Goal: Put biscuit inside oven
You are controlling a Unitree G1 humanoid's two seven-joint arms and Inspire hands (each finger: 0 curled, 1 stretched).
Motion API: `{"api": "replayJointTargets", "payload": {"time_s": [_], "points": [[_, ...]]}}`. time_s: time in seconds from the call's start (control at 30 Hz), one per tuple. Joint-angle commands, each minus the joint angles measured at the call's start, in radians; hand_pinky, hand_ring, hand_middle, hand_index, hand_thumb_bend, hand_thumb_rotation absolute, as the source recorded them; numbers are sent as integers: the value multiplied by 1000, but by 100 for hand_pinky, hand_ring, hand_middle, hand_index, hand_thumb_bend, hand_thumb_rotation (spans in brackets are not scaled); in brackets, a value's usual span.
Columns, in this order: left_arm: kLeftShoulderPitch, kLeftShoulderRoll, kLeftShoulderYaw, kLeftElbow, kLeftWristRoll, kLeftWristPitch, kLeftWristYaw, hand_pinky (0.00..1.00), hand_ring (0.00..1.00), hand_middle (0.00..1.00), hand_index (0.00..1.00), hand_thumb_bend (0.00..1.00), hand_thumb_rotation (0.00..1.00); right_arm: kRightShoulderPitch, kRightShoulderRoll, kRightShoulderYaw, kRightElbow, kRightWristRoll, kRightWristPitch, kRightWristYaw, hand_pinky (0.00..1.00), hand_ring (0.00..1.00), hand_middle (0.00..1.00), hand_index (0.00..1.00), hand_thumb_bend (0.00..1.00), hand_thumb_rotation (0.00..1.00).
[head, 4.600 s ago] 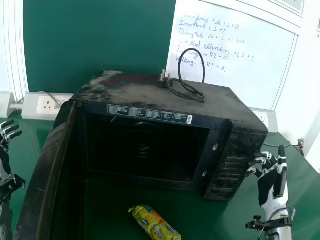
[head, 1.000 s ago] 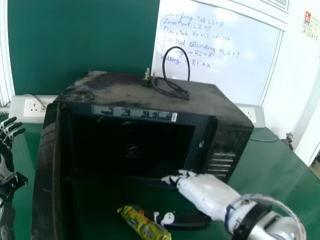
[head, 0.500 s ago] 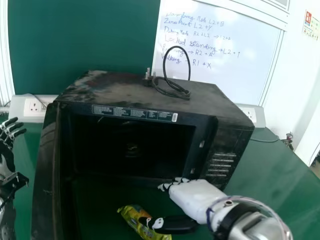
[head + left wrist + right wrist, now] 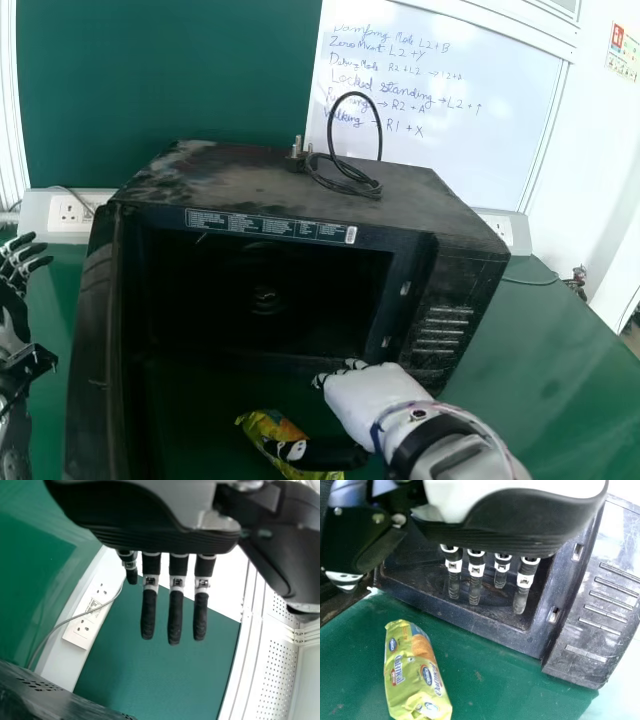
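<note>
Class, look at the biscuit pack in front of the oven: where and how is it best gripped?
Probably round the middle of the biscuit pack, from above, with the right hand: fingers along one long side, thumb along the other. The pack lies on the green table and is long and narrow, so gripping across its width looks easiest, and that hand is close by.

So the right hand point(image 4: 372, 402) has swung in from beside the oven point(image 4: 462, 335) to its front, and its thumb (sneaky thing) now overlaps the biscuit packet point(image 4: 262, 429) in the head view.
</note>
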State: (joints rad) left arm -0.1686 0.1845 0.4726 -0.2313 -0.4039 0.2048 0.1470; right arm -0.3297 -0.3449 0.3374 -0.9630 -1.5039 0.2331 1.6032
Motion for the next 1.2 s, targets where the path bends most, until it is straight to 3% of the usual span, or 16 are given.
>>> {"api": "replayJointTargets", "payload": {"time_s": [0.0,0.37,0.63,1.17], "points": [[-2,-7,-7,-9,4,5,3,47,50,52,54,88,90,18,33,-26,7,-16,-37,4,78,86,87,88,96,36],[9,-1,-22,-29,14,10,-4,48,51,52,55,89,92,52,114,-58,31,-50,-179,11,76,83,86,86,97,38],[9,2,-20,-28,11,5,-12,48,50,52,55,89,92,71,118,-67,44,-48,-252,11,76,84,88,87,97,38],[9,-3,-22,-49,10,22,-4,48,50,52,55,88,93,91,141,-43,164,-54,-305,-21,68,79,84,85,99,41]]}}
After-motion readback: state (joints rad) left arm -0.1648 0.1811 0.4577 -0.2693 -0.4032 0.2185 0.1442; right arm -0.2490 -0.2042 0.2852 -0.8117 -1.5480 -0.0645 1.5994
